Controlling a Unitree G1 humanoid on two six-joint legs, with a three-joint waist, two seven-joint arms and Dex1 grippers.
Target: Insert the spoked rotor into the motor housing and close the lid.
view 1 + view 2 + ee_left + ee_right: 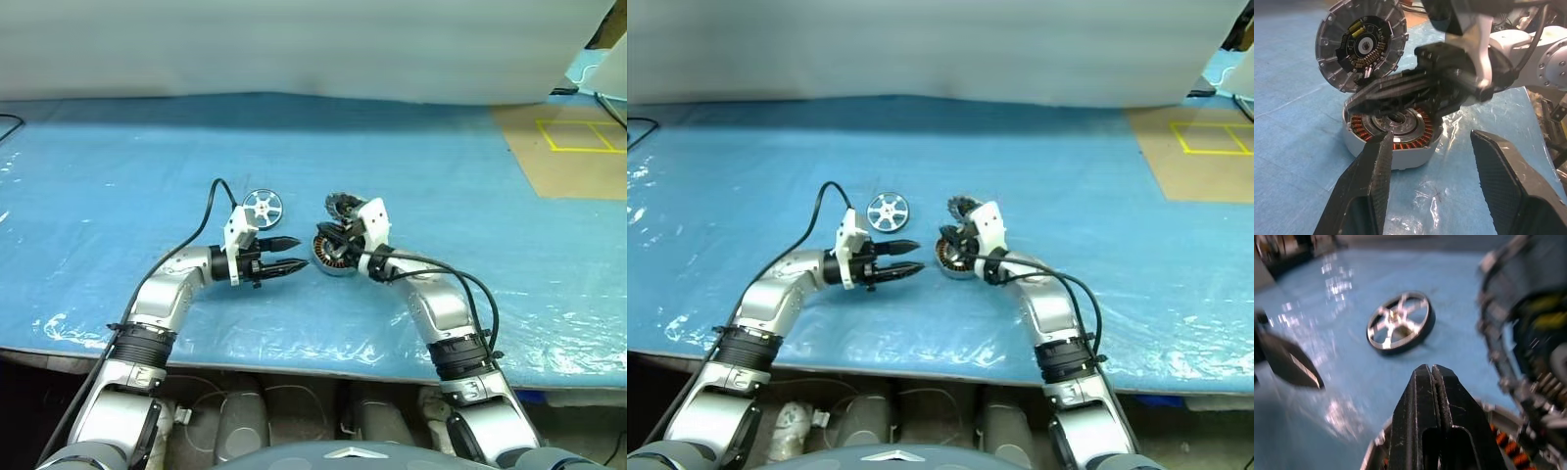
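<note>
One spoked rotor [263,207], one lid [1362,43]

Silver-grey jointed arms with black cuffs and cables, white wrist blocks, black ribbed claw fingers [1371,186]

The left arm enters from the lower left of the head view, forearm angled up toward centre; its left gripper [296,254] points level to the right, fingers [1369,186] spread apart and empty. The right arm rises from the lower right, its right gripper [1430,369] pressed fully together, aimed toward centre.
</note>
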